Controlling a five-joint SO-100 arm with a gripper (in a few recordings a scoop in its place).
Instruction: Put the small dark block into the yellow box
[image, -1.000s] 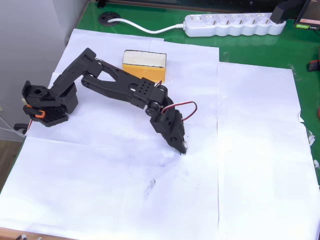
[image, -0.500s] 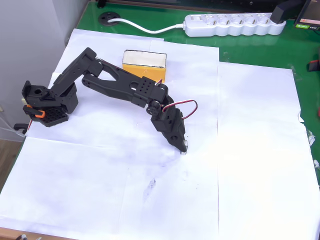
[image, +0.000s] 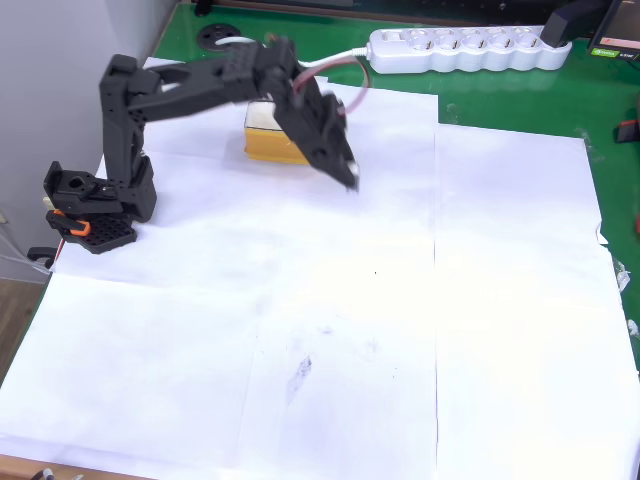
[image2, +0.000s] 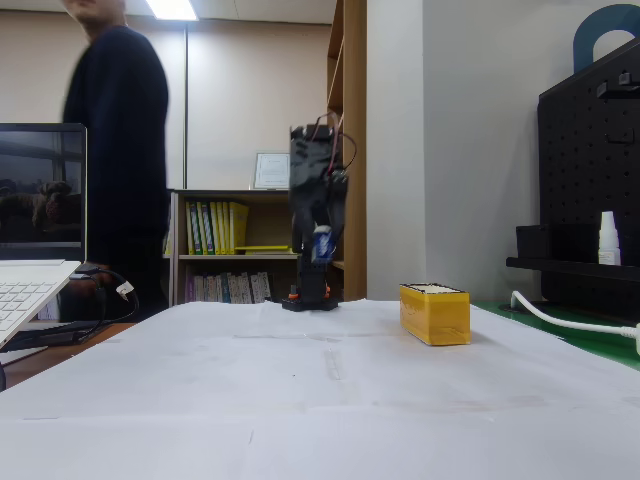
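Gripper (image: 348, 178) hangs raised above the white paper (image: 500, 300), tip pointing down, just to the right of the yellow box (image: 275, 147) in the overhead view. In the fixed view the gripper (image2: 320, 245) sits high over the table with a small pale-and-blue shape between its fingers; this is probably the small dark block (image2: 321, 243), so the jaws look narrow and closed on it, though the overhead view is too blurred to confirm. The box (image2: 434, 313) rests on the paper, open top up, partly covered by the arm (image: 200, 85) from above. To do the carry well, I judge the tip should travel sideways until it sits squarely over the cream inside, keep clear of the rim, lower a little, and only then release. A power strip (image: 460, 48) lies well beyond on the green table (image: 500, 95). A person (image2: 120, 150) stands behind
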